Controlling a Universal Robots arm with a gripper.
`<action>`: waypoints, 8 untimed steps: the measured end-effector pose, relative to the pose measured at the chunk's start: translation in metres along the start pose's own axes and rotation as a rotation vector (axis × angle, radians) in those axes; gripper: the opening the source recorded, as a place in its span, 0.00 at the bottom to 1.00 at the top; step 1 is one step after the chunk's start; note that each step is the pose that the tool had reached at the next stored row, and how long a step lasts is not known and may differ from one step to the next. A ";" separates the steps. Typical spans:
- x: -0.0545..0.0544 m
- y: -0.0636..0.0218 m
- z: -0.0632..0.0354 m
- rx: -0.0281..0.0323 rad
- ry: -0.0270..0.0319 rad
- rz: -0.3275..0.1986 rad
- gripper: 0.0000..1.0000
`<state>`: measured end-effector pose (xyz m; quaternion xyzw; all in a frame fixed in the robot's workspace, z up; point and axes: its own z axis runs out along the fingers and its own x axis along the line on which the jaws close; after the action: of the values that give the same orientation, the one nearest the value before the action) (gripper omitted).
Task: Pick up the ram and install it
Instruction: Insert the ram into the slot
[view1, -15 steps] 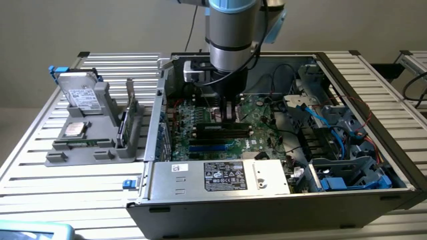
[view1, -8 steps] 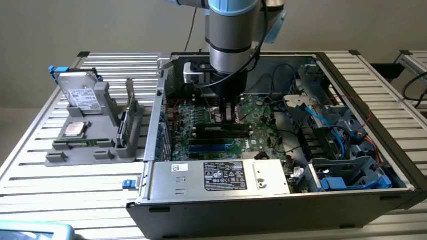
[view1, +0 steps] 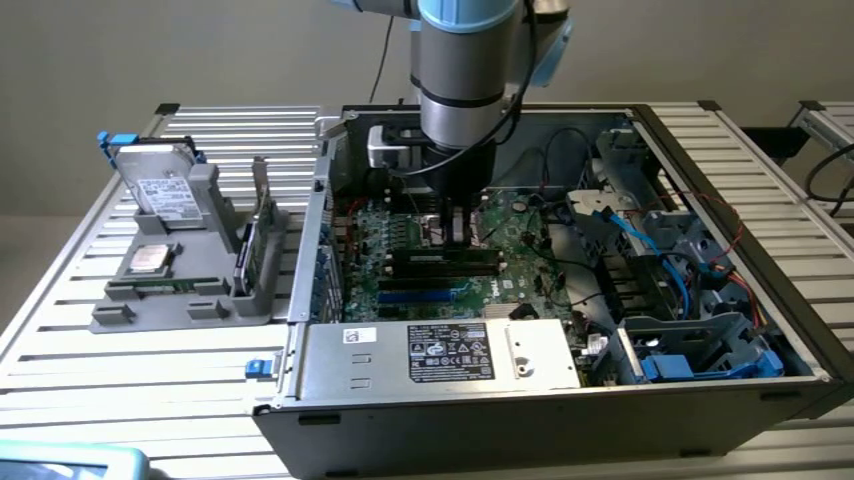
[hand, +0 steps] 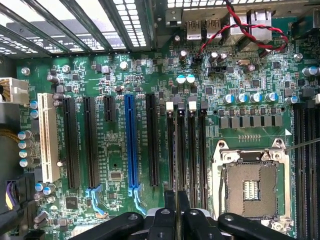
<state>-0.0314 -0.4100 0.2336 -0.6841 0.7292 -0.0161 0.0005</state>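
Closest in, the fingers (hand: 170, 212) are pinching shut on the ram (hand: 176, 165), which is standing edge-on over the black slots (hand: 197, 150) beside the CPU socket (hand: 252, 185). Farther out, the motherboard (hand: 115, 90) is lying inside the open case (view1: 534, 420), which is sitting on the table (view1: 80, 330).

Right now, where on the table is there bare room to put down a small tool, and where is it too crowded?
Bare slats of the table lie in front of the grey tray, beside the computer case. Inside the case it is crowded with the arm and cables.
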 end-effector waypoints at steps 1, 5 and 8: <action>0.000 -0.0007 0.0001 -0.0002 0.0002 -0.001 0.13; -0.001 -0.0027 0.0011 -0.0001 -0.0004 -0.006 0.13; -0.001 -0.0027 0.0013 0.0001 -0.0009 -0.015 0.13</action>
<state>-0.0286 -0.4092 0.2324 -0.6895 0.7241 -0.0158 0.0007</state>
